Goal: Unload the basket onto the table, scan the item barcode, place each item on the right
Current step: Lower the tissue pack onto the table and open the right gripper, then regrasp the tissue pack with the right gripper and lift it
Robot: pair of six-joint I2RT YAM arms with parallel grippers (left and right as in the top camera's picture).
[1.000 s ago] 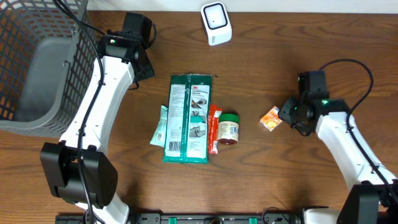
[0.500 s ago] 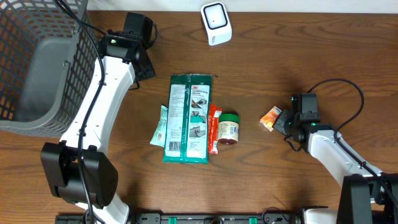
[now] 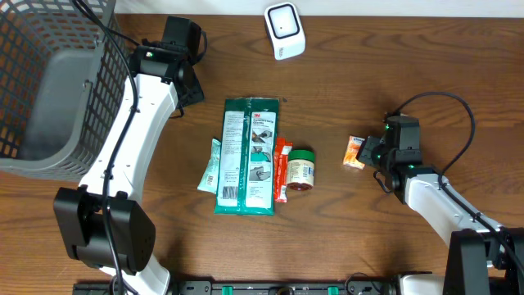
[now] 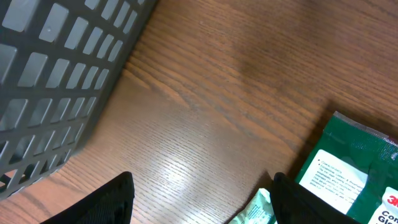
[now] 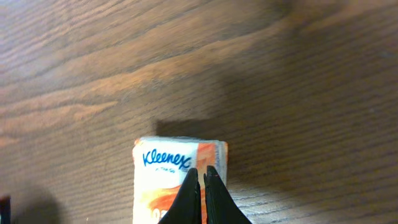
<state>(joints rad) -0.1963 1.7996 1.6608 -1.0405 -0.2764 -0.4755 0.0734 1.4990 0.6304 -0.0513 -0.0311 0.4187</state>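
- Two arms stand at the surface (image 3: 368, 65), and only the right one is anywhere near the small orange-and-white tissue pack (image 3: 354, 152), which lies flat on the wood out to the right of the other goods.
- From above, the pack sits at 9 o'clock from the right hand (image 3: 372, 152), right at its tips. Its longer side seems to run roughly 12 to 6.
- In the right wrist view, the right hand (image 5: 202, 169) is pinched fully together with no gap between its tips. They sit on the near edge of the pack (image 5: 177, 180), just right of the printed brand name. I cannot tell whether they have caught a fold of wrapper or merely rest on it.
- The left hand (image 3: 190, 88) is well apart, at about 10 o'clock from the pack, beside the grey basket (image 3: 49, 82). Its own camera shows it spread wide (image 4: 202, 182) over bare wood, holding nothing.
- The white scanner (image 3: 284, 31) stands at the far edge, at about 11 o'clock from the pack, so I judge the carry belongs to the right arm: up and to the left, clear of the green packet (image 3: 248, 156) and the little jar (image 3: 301, 170).
- No barcode shows on the upper face, so I expect the pack will need turning.
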